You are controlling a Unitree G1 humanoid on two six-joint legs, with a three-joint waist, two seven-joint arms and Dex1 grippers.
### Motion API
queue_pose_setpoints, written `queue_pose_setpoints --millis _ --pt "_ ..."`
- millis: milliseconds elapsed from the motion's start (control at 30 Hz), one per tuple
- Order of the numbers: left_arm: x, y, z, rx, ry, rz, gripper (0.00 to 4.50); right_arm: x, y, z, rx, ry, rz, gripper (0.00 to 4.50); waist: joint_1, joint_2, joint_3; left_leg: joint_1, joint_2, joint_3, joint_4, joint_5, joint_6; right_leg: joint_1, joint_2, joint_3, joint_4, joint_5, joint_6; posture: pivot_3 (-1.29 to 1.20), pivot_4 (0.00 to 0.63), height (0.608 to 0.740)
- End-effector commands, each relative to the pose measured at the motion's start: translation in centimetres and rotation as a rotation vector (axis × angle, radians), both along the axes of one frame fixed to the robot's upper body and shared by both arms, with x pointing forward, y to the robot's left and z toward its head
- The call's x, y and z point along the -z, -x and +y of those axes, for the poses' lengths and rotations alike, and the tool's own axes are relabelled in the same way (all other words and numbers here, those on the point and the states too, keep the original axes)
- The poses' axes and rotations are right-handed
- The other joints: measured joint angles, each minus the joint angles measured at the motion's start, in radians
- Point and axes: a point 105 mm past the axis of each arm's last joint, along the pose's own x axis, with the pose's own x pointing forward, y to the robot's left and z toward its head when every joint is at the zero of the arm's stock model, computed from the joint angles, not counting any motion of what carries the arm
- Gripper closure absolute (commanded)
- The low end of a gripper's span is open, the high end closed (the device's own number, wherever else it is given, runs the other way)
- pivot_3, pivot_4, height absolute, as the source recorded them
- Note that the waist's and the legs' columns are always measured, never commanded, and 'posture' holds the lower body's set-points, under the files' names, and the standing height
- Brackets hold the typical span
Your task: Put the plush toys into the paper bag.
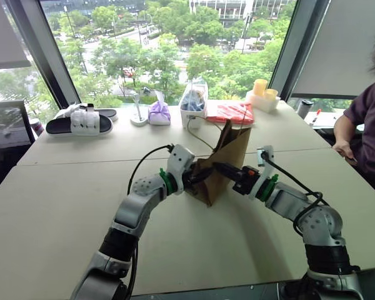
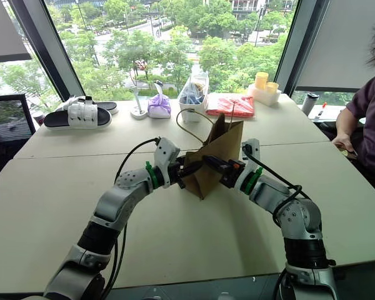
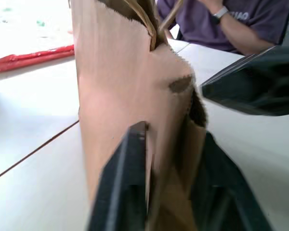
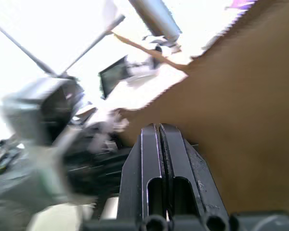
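The brown paper bag (image 1: 230, 153) stands tilted and creased in the middle of the table, its handles up at its far side. My left gripper (image 1: 197, 177) comes in level from the left. In the left wrist view its fingers (image 3: 130, 159) are pressed on either side of a fold of the paper bag (image 3: 125, 86). My right gripper (image 1: 220, 167) reaches in from the right and is shut at the bag's near wall, its fingers (image 4: 151, 154) pressed together against the brown paper (image 4: 241, 110). The plush toys are out of view.
Along the far edge lie a pair of black-and-white slippers (image 1: 81, 122), a purple cloth bundle (image 1: 159, 113), a clear plastic bag of blue items (image 1: 194, 100), a red packet (image 1: 231, 112) and yellow cups (image 1: 262, 94). A person (image 1: 365, 119) sits at the right.
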Motion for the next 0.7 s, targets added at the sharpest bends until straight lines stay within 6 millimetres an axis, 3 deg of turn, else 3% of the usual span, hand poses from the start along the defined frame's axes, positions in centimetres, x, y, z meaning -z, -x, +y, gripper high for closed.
queue_pose_setpoints --millis 33,200,433,700 --pt "-1.3 -0.2 0.1 -0.004 0.016 -0.047 4.48 -2.3 2.3 -0.6 -0.064 -0.097 -0.066 4.5 0.005 0.0 0.0 0.0 0.0 0.0 0.0 0.0 0.0 0.0 0.0 0.0 0.0 0.0 0.0 0.0 0.15 0.74" --pt "-4.4 1.6 -0.1 0.194 0.146 -0.074 4.48 -2.3 4.4 -2.1 -0.078 -0.147 -0.055 4.5 0.004 0.0 0.0 -0.001 -0.001 -0.001 0.001 0.0 0.0 0.001 -0.001 0.0 -0.002 0.0 0.0 0.0 0.15 0.74" --pt "-6.0 1.3 2.2 0.47 0.017 -0.084 4.48 -1.3 5.8 -3.0 -0.07 -0.135 -0.013 4.5 -0.001 0.001 0.0 0.0 0.0 0.001 0.001 0.0 0.001 0.001 0.001 0.0 -0.001 0.0 0.0 0.0 0.15 0.74" --pt "-4.0 -0.8 3.4 0.571 -0.175 -0.073 4.48 0.2 9.6 -3.8 -0.082 -0.091 0.046 4.5 0.003 0.0 0.0 0.0 0.0 0.0 0.001 -0.001 0.003 0.003 0.0 -0.001 -0.003 0.0 0.0 0.0 0.15 0.74"
